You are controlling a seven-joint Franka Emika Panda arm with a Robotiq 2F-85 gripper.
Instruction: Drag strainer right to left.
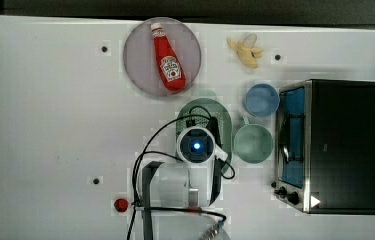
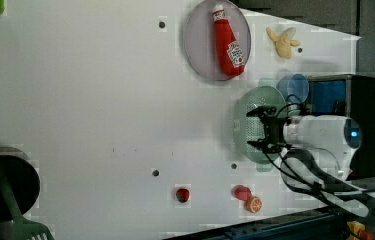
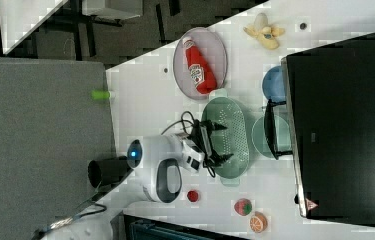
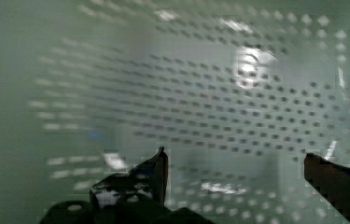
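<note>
Directly beneath the end effector [image 3: 218,141] (fingers spread) sits the strainer [image 3: 235,125].

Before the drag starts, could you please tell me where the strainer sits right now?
In the top view the strainer lies mid-table, just below the plate with the ketchup bottle, with the green mug and blue cup on its right, the open hand inside it.

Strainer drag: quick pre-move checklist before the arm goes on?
1. Jaws open: ok, gripper spread wide.
2. Gripper over the strainer bowl: ok in the right view.
3. Contact with the strainer's wall: cannot tell.
4. Bare table toward the top view's left: ok.
5. Plate with ketchup bottle close by the strainer's far end: not ok if the drag drifts.
6. Green mug beside the strainer, touching: cannot tell.
</note>
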